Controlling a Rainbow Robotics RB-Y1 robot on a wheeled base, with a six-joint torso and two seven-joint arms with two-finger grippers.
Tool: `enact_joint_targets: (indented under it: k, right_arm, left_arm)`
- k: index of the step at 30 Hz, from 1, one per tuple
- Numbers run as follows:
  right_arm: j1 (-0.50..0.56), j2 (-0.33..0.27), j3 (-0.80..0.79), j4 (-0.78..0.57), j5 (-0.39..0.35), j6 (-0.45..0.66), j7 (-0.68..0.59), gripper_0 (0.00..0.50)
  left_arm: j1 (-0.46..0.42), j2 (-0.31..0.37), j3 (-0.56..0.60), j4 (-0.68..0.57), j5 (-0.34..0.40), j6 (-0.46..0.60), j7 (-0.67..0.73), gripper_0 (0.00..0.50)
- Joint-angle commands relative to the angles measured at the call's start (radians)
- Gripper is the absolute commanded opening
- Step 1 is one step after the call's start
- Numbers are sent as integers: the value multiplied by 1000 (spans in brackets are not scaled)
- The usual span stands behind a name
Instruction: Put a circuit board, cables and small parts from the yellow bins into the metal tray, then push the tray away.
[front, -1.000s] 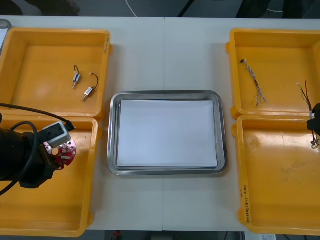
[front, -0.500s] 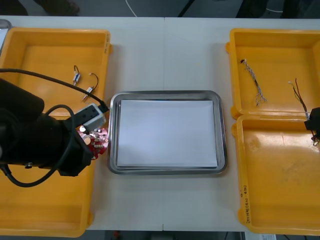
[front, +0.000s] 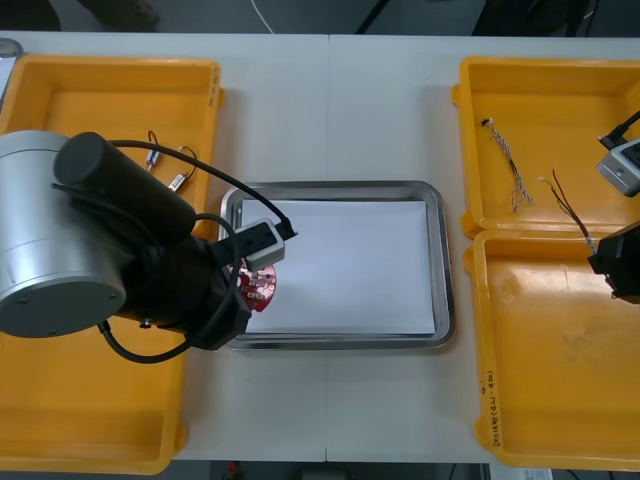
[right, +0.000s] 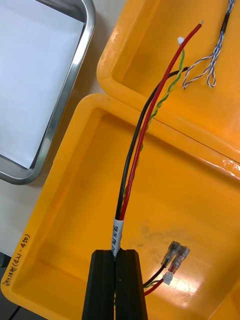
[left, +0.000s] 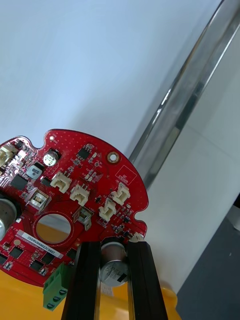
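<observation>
Circuit board (front: 258, 291), round and red, is clamped by a capacitor on it in the left gripper (front: 264, 270) over the 8 o'clock corner of the metal tray (front: 330, 187). It hangs part above the white lining and part above the shiny rim; cannot tell whether it touches. In the left wrist view the black fingers (left: 87, 280) stand apart only by what they pinch, the board's silver capacitor. The right gripper (front: 600, 250) is at the tray's 3 o'clock, over the seam between the far right bin (front: 540, 90) and the near right bin (front: 560, 400). Its fingers (right: 102, 285) are pressed nearly together on a red, black and yellow-green cable bundle (right: 140, 140). The bundle's free end trails toward 11 o'clock over the far bin, and its short connector ends hang just beside the fingers. A blue-and-white twisted cable (front: 510, 165) lies in the far right bin, apart from the bundle. Small metal parts (front: 152, 150) lie in the far left bin (front: 60, 110) at the tray's 10 o'clock, on the light counter (front: 330, 100).
</observation>
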Motion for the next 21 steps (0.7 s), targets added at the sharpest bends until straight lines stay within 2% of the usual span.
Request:
enact_joint_targets:
  k: [1,13,21]
  right_arm:
    - [-17,-39,24,-30,34,3,14,0]
    - [-15,-39,28,-30,56,3,21,0]
    - [-8,-38,30,-30,50,3,26,0]
  left_arm:
    - [-85,-59,-103,66,-58,-54,102,0]
    - [-155,-95,-270,260,-116,-221,108,0]
    - [-168,-99,-308,296,-119,-248,108,0]
